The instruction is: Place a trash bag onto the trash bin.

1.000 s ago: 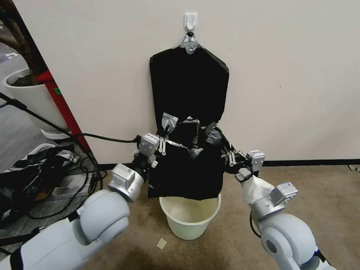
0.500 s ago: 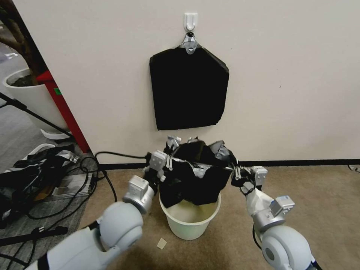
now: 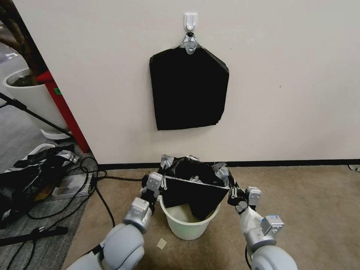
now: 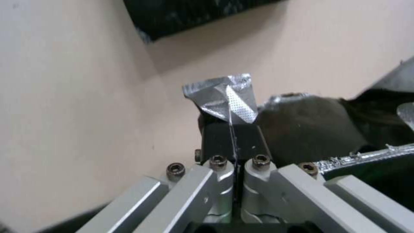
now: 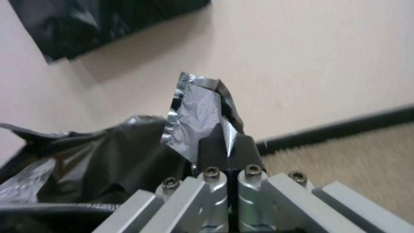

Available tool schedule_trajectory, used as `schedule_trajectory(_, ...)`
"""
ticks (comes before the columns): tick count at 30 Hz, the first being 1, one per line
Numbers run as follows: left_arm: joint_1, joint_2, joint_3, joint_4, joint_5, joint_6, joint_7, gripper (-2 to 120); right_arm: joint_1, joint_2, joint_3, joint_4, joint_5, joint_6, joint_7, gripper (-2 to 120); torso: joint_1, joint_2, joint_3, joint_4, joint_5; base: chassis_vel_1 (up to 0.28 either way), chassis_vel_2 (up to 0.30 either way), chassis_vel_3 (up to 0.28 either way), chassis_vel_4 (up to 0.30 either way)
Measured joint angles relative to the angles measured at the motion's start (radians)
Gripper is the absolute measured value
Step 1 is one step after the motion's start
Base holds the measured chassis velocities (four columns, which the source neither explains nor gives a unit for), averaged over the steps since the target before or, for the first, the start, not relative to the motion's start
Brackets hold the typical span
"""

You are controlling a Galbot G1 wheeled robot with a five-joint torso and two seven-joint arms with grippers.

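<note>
The trash bag, glossy black film with silver tape patches on its rim, hangs stretched open between both grippers. Its lower part dips inside the cream-white trash bin on the carpet. My left gripper is at the bin's left rim, shut on a taped corner of the bag. The left wrist view shows that gripper pinching a crumpled silver tape patch. My right gripper holds the opposite rim corner just right of the bin. In the right wrist view this gripper is shut on another tape patch.
A flat black five-sided pack hangs from a wall hook above the bin. At the left are a white planter, a red post, floor cables and a black-and-white heap. A paper scrap lies on the carpet.
Both grippers have come down with the bag, from in front of the hanging pack to the bin's rim. The bag's bottom has dropped into the bin.
</note>
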Motion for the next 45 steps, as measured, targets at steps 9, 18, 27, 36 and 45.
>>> schedule_trajectory(9,0.154,-0.03,-0.009,-0.031,0.1,0.021,-0.01,0,-0.029,0.007,-0.119,0.06,-0.046,-0.171,0.202,0,0.0,0.0,0.0,0.0001,0.0,0.0,0.0,0.0,0.0)
schedule_trajectory(18,0.251,-0.021,-0.001,-0.104,0.161,0.112,-0.037,0,-0.026,-0.01,-0.162,0.126,0.032,-0.344,0.344,0,0.0,0.0,0.0,0.0,0.0,0.0,0.0,0.0,0.0)
schedule_trajectory(27,0.307,-0.026,-0.017,-0.102,0.181,0.114,-0.043,0,-0.014,-0.012,-0.178,0.135,0.181,-0.388,0.484,0,0.0,0.0,0.0,0.0,0.0,0.0,0.0,0.0,0.0)
schedule_trajectory(36,0.316,-0.055,0.004,-0.041,0.173,0.108,-0.046,0,0.032,-0.007,-0.16,0.097,0.383,-0.413,0.544,0,0.0,0.0,0.0,0.0,0.0,0.0,0.0,0.0,0.0)
schedule_trajectory(45,0.304,-0.067,0.015,0.004,0.159,0.105,-0.046,0,0.067,-0.007,-0.146,0.051,0.459,-0.423,0.544,0,0.0,0.0,0.0,0.0,0.0,0.0,0.0,0.0,0.0)
